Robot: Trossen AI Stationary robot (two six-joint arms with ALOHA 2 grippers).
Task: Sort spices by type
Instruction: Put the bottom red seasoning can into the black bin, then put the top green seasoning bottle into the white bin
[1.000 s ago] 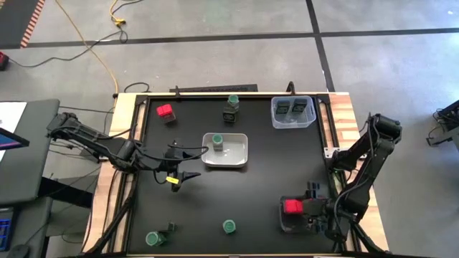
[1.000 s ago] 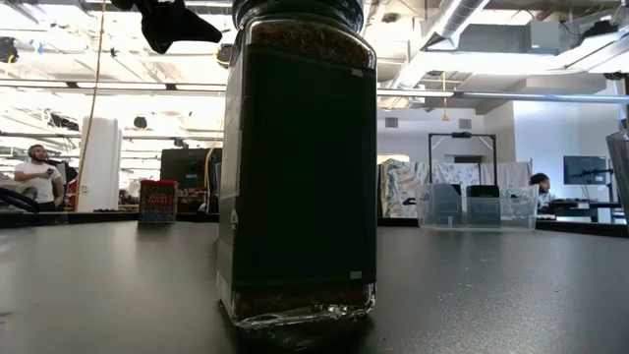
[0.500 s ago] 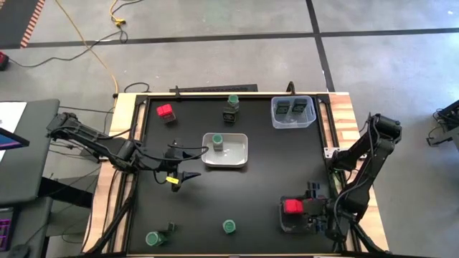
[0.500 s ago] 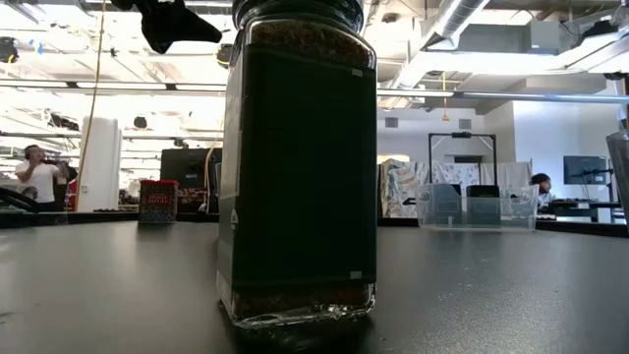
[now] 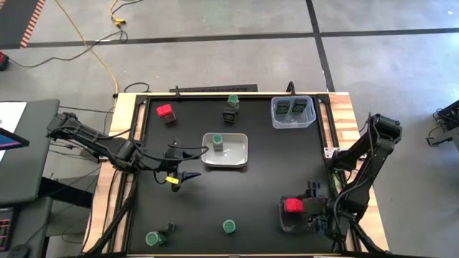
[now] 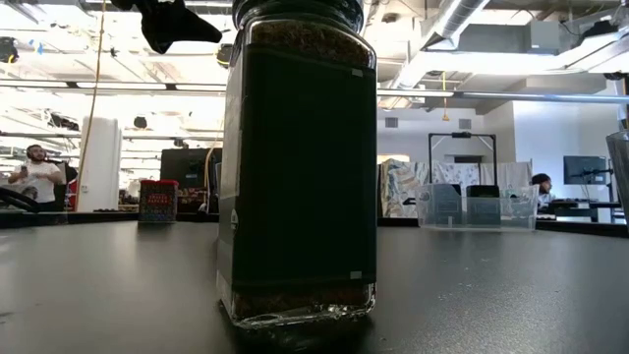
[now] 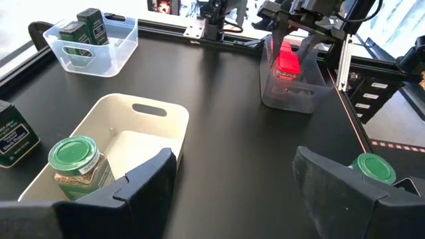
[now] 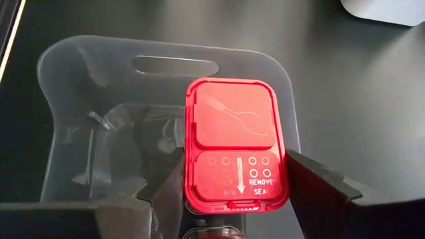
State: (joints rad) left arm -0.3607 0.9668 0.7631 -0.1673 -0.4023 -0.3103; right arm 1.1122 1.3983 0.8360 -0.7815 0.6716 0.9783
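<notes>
On the black table, the right gripper, lower right of the high view, clamps a red spice box over a clear bin. The left gripper, left of centre, hangs with fingers apart beside the white tray holding a green-lidded jar.

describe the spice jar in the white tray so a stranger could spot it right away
Find the white tray near the middle of the black table. The green-lidded jar stands upright in the tray's corner nearest the left arm. It is the only spice in that tray; the other green-lidded jars stand on bare table.
</notes>
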